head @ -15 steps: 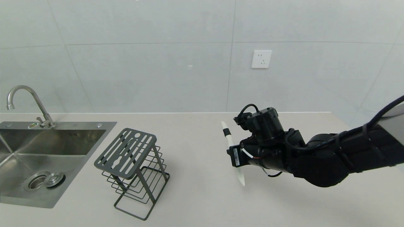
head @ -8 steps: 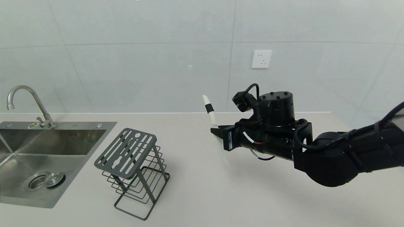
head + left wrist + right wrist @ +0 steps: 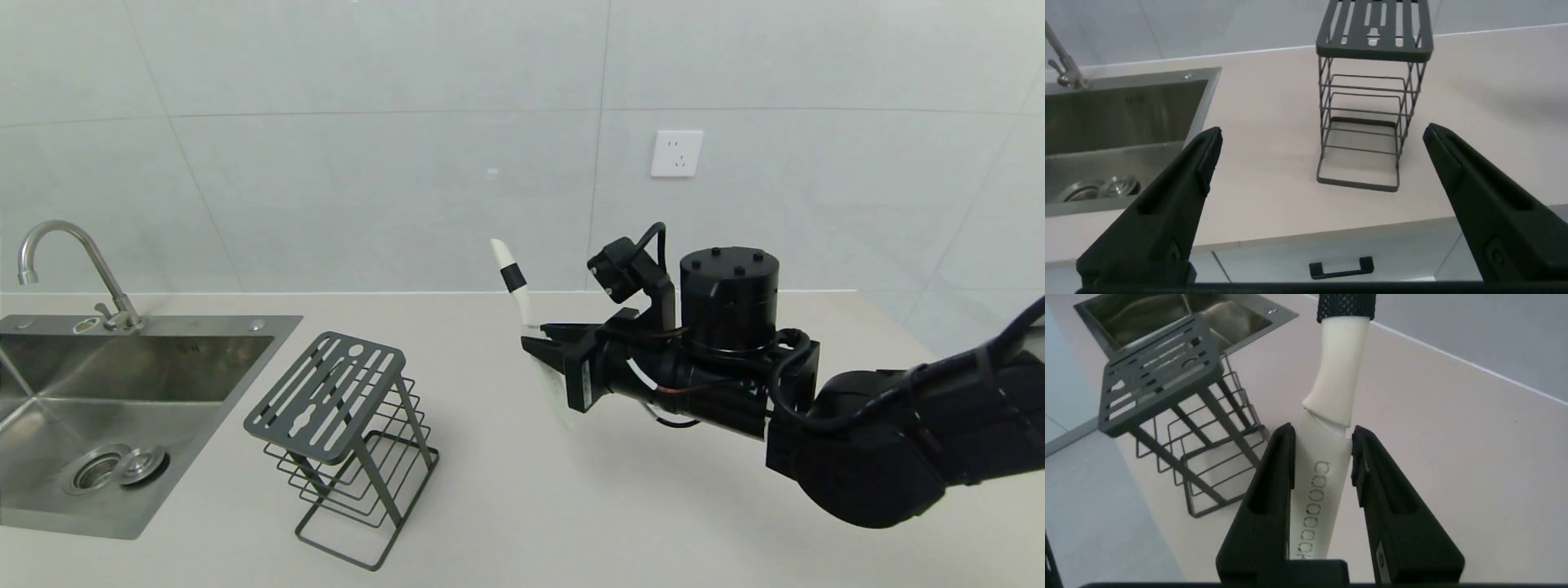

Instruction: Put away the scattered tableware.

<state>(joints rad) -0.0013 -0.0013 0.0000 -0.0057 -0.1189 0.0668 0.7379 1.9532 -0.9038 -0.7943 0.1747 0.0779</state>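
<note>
Item 1 – knife (image 3: 522, 306): white, with a black band near the handle's end and a row of small oval marks along the blade. It is held in the air above the table (image 3: 506, 506), near upright, with the handle tilted toward 11 o'clock and the blade pointed down toward 5 o'clock.

Item 2 – right gripper (image 3: 540, 343): its fingers are clenched on the two edges of the blade, just under the handle. In the head view it is placed right of centre, with the arm entering from 4 o'clock.

Item 3 – left gripper (image 3: 1323, 135): its fingers are spread wide with nothing between them, and it is aimed at the rack from across the table edge.

Item 4 – rack (image 3: 325, 400): dark wire frame with a slotted, sloping top plate. It is stood on the table at 8 o'clock from the knife, well apart from it.

Item 5 – sink (image 3: 163, 325): steel, set into the table at 9 o'clock from the rack, with a faucet (image 3: 98, 265) at its far rim.

Item 6 – wall outlet (image 3: 677, 153): white, found at 1 o'clock from the knife.
</note>
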